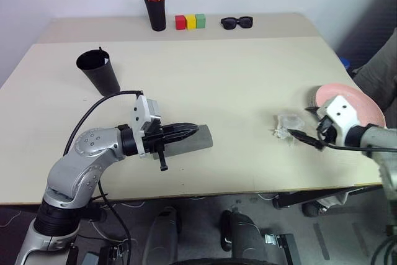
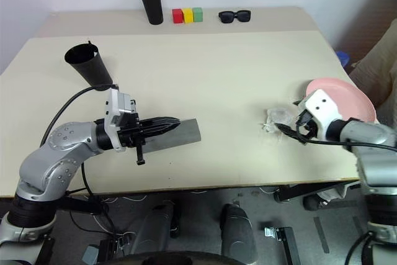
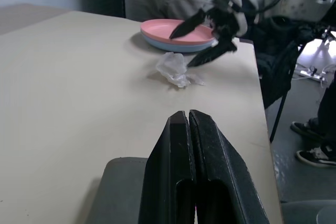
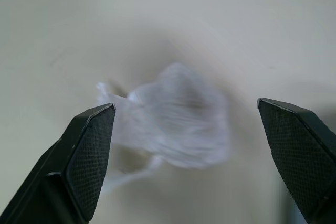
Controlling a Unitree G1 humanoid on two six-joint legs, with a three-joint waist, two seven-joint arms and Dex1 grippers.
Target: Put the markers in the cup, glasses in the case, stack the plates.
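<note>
the left tool has its two black fingers pressed together with nothing between them, and it lies level over the near-left part of the desk, pointing toward the robot's right. its tips sit over the grey case, which lies closed and flat on the desk with its long axis running left to right, slightly raised at the right end; whether the fingers touch the lid cannot be told.

the right tool has its fingers spread wide apart and holds nothing. it points forward and left, tilted down, at a crumpled piece of clear plastic lying on the desk just beside the fingertips. in the right wrist view the plastic sits between the two fingers but clear of both.

just behind the right tool, at the desk's right edge, the pink plate rests on top of the blue plate, whose rim shows under it in the left wrist view.

the black cup stands on the left side of the desk, upright, wide rim up, well apart from the case.

along the far edge stand a black pen holder with orange-capped markers, three small blocks in red, yellow and green side by side, and black sunglasses lying lenses toward the robot.
</note>
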